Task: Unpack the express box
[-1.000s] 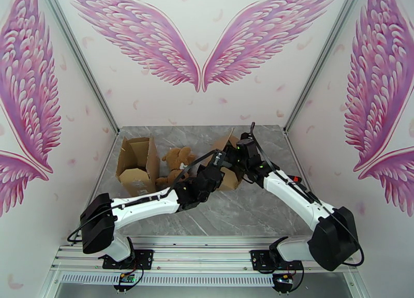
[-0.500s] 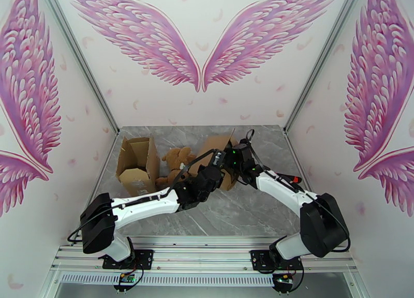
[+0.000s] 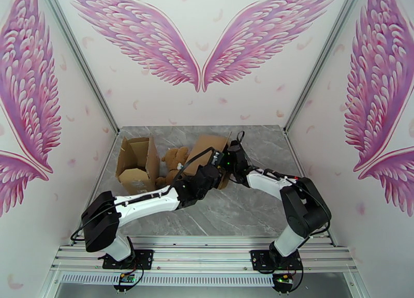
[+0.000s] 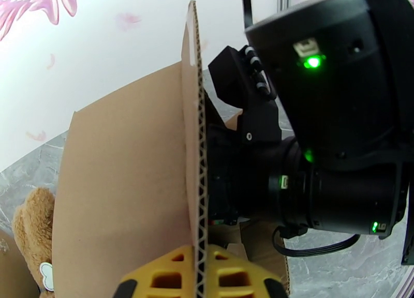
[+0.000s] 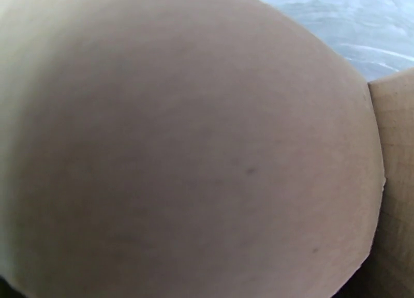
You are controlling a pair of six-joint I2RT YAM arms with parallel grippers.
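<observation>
On top view: box (image 3: 207, 149) sits mid-table (image 3: 248, 211), tipped, with its flap up. The bear (image 3: 175, 162) is just left of it and a second open box (image 3: 137, 164) is further left. The left gripper (image 3: 217, 170) is at the box's near edge. The right gripper (image 3: 227, 158) is pushed in against the box, jaws hidden, so can't tell if they're apart or together.

Left wrist: yellow fingers (image 4: 165, 276) sit either side of the flap (image 4: 124, 180) edge, clamped on it. Corrugated edge runs straight up from the pinch. Right wrist housing (image 4: 331, 138) is just behind the flap.

Right wrist: blurred cardboard right against the lens, a strip of table top right. No fingers to read.

Handling, my guess:
- Single-wall corrugated is light and stiff in plane, but it hinges at the crease.
- It'll likely skid on the marble if pulled one-handed.
- Best hold is a pinch on the flap or wall edge close to the fold, with the other arm bracing.
- Squeezing too hard will crush the fluting.
</observation>
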